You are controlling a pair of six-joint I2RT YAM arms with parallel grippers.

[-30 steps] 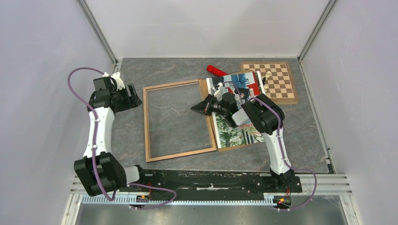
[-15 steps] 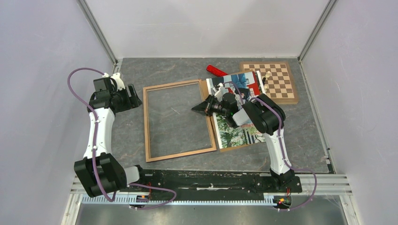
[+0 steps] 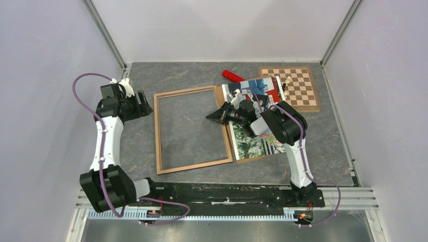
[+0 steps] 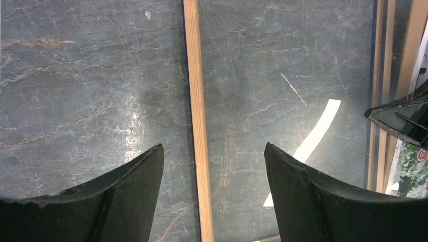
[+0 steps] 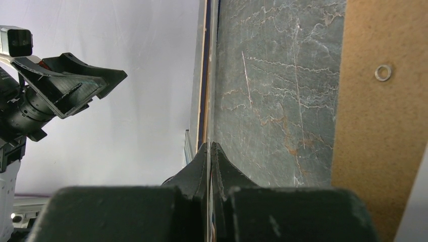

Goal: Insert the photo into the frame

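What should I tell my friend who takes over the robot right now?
Left gripper: open, holding nothing, above the left rail of the frame.
Right gripper: shut, tip at the frame's right rail; I cannot tell whether it pinches anything.
The frame lies flat on the table with no photo in it. The photo lies picture-up to its right, on a brown board, partly under the right arm.
Done: nothing placed yet.
Left: get the photo into the frame.

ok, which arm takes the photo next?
Right, probably. The right gripper, shut, sits at the photo's edge; the left gripper, open, is over the frame's opposite rail.
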